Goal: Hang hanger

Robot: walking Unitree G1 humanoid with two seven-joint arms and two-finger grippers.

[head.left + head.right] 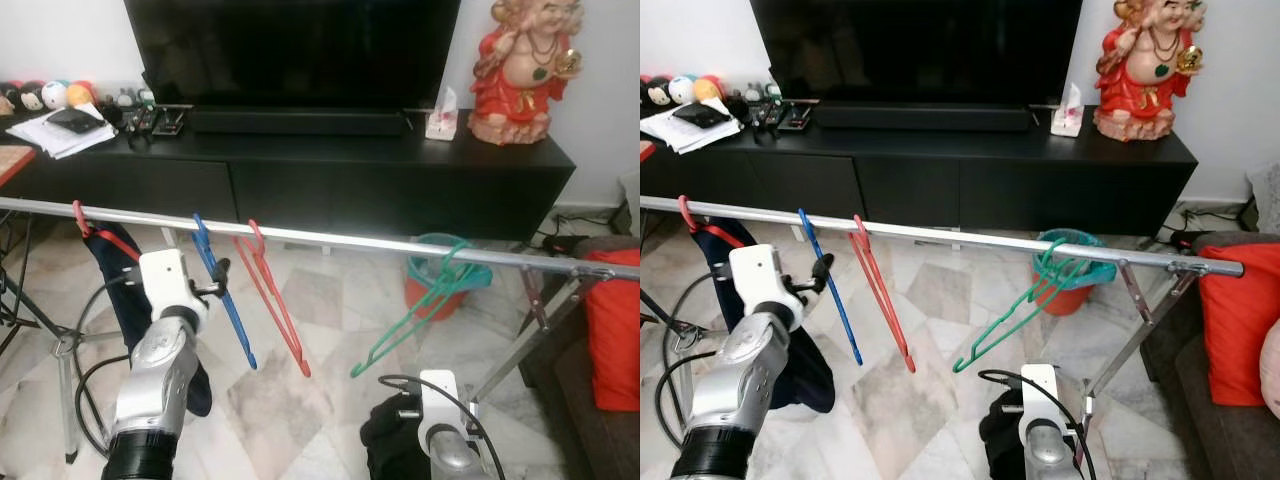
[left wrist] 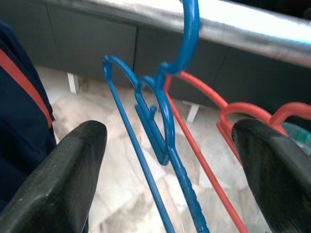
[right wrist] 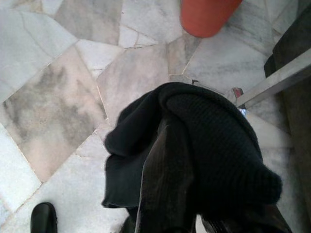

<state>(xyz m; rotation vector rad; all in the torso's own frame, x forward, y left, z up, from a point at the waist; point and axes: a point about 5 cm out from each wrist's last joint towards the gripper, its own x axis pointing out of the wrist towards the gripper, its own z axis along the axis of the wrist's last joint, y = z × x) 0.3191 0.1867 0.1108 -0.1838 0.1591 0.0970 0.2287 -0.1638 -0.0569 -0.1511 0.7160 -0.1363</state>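
On the long silver metal rail point(image 1: 330, 240) hang four plastic hangers: two red ones point(image 1: 272, 296) point(image 1: 95, 232), one blue point(image 1: 224, 292), one green point(image 1: 420, 305). One black cloth point(image 3: 194, 150) too.

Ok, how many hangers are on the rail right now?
4: a red hanger carrying a dark garment at the robot's far left, a blue hanger by the open left claw, another red one beside it, and a green hanger further right.

Blue hanger point(image 1: 222, 292) hooked on metal rail point(image 1: 330, 238), dangling (edge-on, slightly tilted).
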